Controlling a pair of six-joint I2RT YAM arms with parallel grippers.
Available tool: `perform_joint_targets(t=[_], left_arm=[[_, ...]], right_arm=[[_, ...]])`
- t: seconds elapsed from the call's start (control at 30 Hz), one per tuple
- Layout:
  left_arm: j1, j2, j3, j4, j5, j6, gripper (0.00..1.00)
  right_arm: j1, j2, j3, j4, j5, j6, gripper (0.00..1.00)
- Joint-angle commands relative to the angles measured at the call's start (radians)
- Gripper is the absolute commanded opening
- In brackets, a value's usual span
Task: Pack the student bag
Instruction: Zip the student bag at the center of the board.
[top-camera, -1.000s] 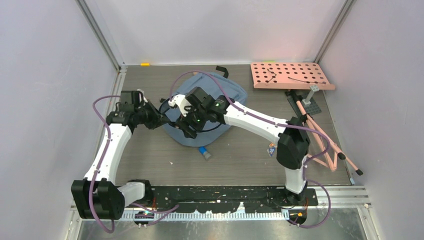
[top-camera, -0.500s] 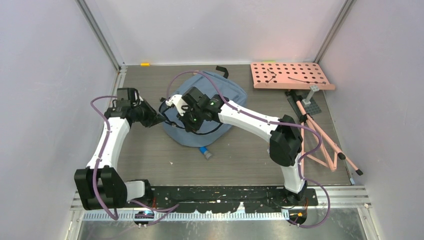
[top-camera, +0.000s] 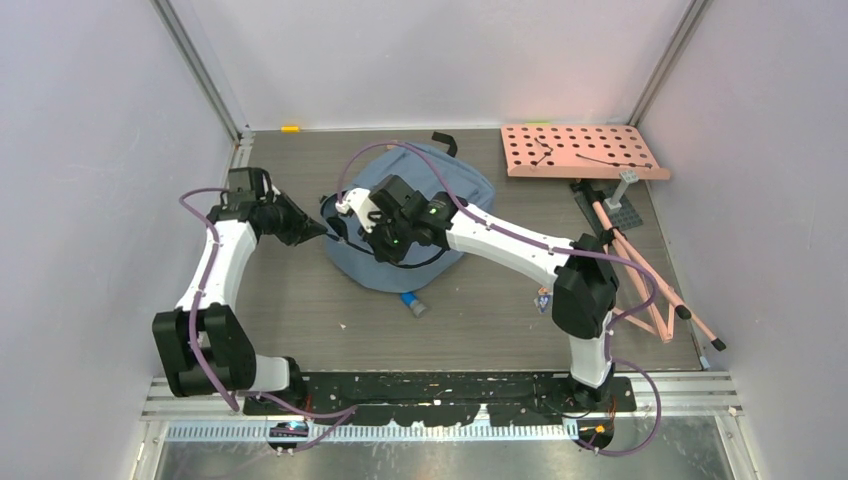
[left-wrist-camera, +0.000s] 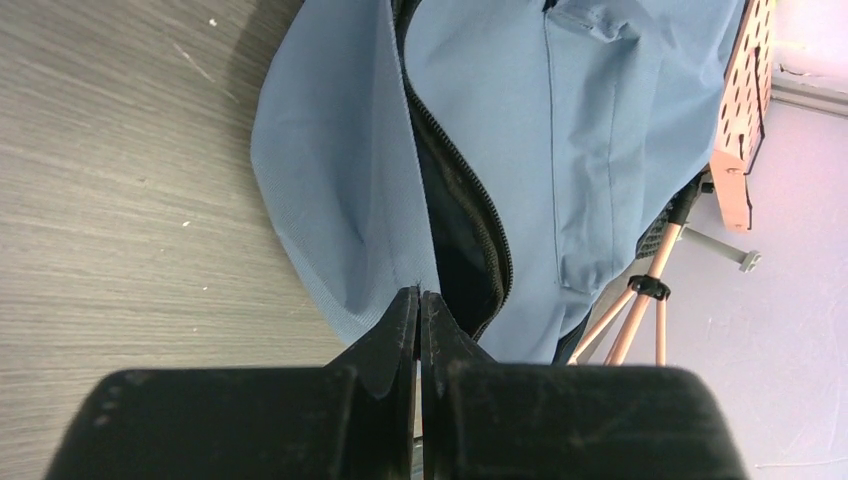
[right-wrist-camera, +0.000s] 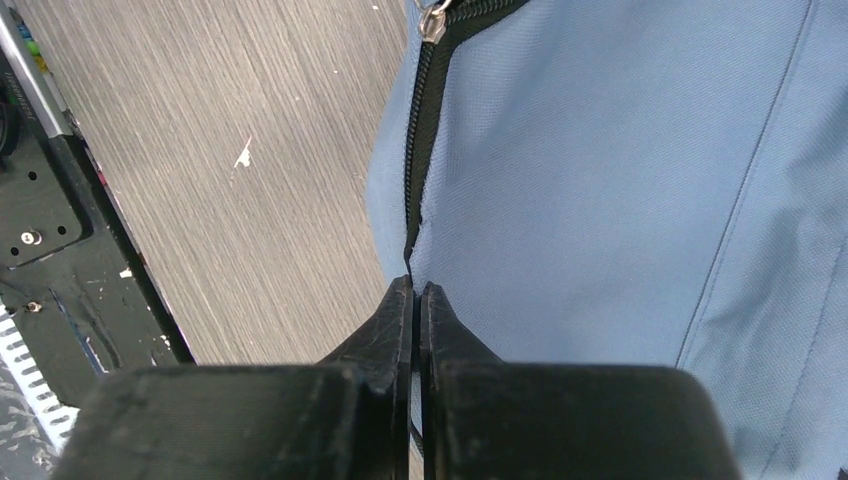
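Top view: the student bag (top-camera: 462, 188) lies slumped flat mid-table (top-camera: 480, 310), toward the far side, left of the pink pegboard (top-camera: 583, 150). It is grey-blue fabric with black straps, mostly under the right arm. The left gripper (top-camera: 318, 232) and right gripper (top-camera: 350, 226) meet at its left edge. Left wrist view: the left gripper (left-wrist-camera: 419, 300) has its fingers pressed together on the fabric lip (left-wrist-camera: 340, 180) beside the open zip (left-wrist-camera: 462, 205), with dark interior showing. Right wrist view: the right gripper (right-wrist-camera: 415, 292) is likewise pinched onto the cloth seam just below the zip track (right-wrist-camera: 420, 110); the metal zip pull (right-wrist-camera: 432, 20) is well above the tips. Judgement: the bag is soft, floppy and light, and won't hold its mouth open alone. The best holds are the zip edges on opposite sides, pulled apart. The cloth may slip from a thin pinch.
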Motion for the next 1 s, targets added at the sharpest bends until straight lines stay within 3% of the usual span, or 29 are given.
perform_joint_targets(t=[0.0,0.67,0.97], left_arm=[[0.040,0.040,0.091,0.175,-0.082,0.004,0.00],[0.048,0.296,0.334,0.175,-0.183,0.172,0.00],[0.049,0.376,0.375,0.239,-0.089,0.203,0.00]], right_arm=[[-0.002,-0.091,-0.023,-0.179,0.026,-0.018,0.01],[-0.002,-0.170,-0.082,-0.201,0.129,-0.038,0.01],[-0.002,-0.209,-0.122,-0.213,0.165,-0.043,0.01]])
